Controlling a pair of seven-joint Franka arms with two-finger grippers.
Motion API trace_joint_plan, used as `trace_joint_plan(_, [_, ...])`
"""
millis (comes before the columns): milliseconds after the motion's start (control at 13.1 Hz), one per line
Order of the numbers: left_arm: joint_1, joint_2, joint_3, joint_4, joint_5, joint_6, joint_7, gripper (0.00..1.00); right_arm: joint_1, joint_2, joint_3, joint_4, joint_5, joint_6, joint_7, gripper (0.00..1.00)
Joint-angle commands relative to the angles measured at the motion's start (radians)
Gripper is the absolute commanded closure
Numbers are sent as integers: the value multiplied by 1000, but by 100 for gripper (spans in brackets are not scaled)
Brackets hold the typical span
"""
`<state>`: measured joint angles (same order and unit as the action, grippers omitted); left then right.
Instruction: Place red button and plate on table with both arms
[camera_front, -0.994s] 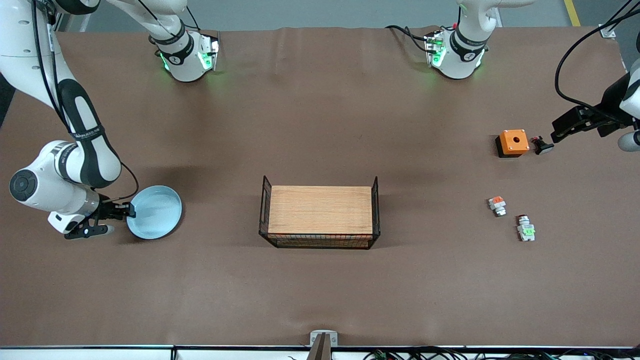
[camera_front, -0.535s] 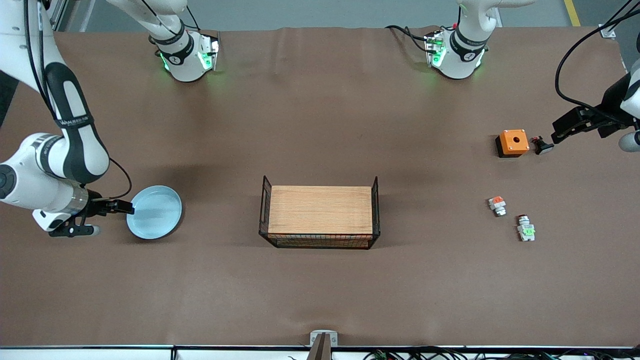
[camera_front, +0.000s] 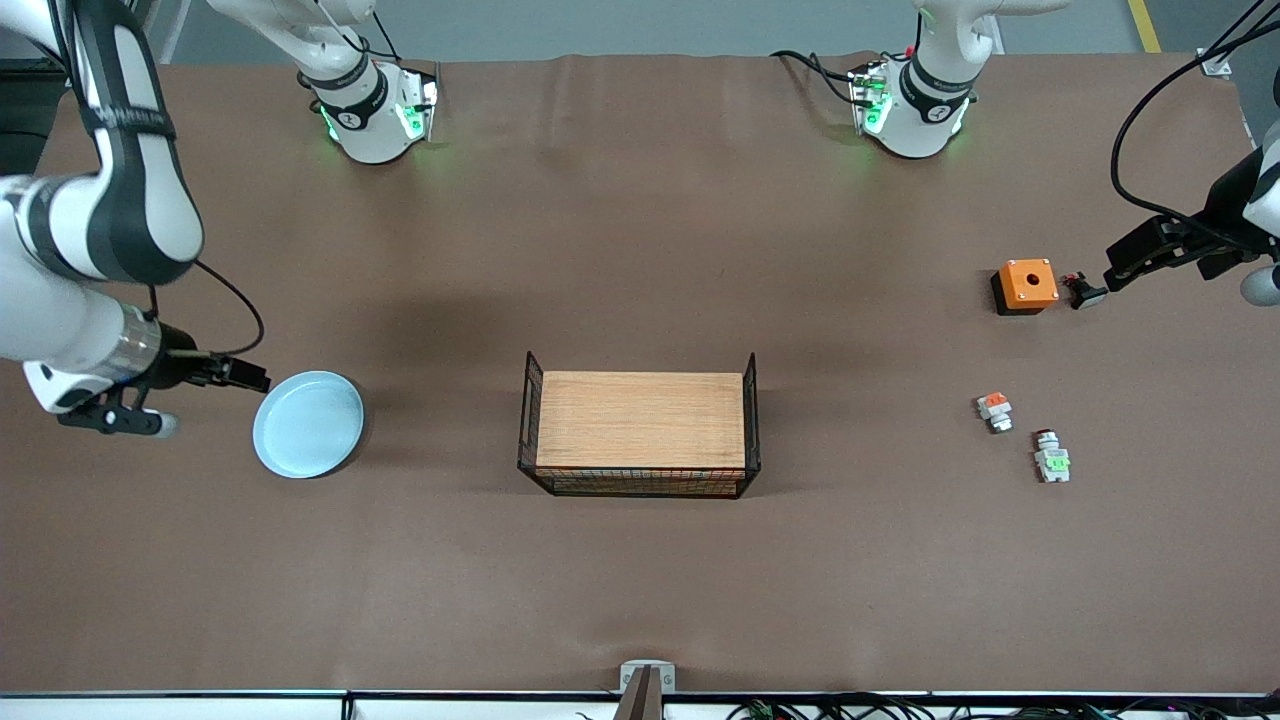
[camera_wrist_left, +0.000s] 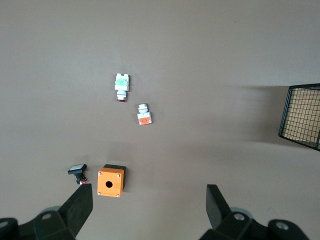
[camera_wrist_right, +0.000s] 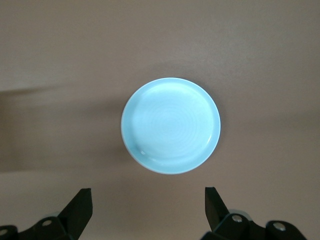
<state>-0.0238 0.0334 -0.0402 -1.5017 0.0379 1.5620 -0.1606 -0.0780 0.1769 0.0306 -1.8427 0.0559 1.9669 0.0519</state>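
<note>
The pale-blue plate lies flat on the brown table toward the right arm's end. My right gripper hangs open high above the table, clear of the plate, touching nothing. The red button, white with a green patch and a dark red cap, rests on the table toward the left arm's end. My left gripper is open and empty, over the table beside the black push-button.
A wooden-topped black wire crate stands mid-table. An orange box sits next to the black push-button. A white piece with an orange patch lies beside the red button, slightly farther from the front camera.
My right gripper opened, let go of the plate's rim and drew back toward the right arm's end of the table while rising. The plate stayed put. The left arm barely moved.
</note>
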Motion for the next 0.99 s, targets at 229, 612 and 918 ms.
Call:
trace_joint_plan(229, [1,-9,-3,-8,-24,-9,9,0,14,-183,-6,28,-10,-178,16,0])
trace_joint_plan(612, [1,-41,-30,-66,-10,-20,3,0,12,-185,-8,220,-13,-379,14,0])
trace_joint_plan(918, [4,-85,-47,-113,-13,-8,1,0,14,-186,-6,240,-13,-381,23,0])
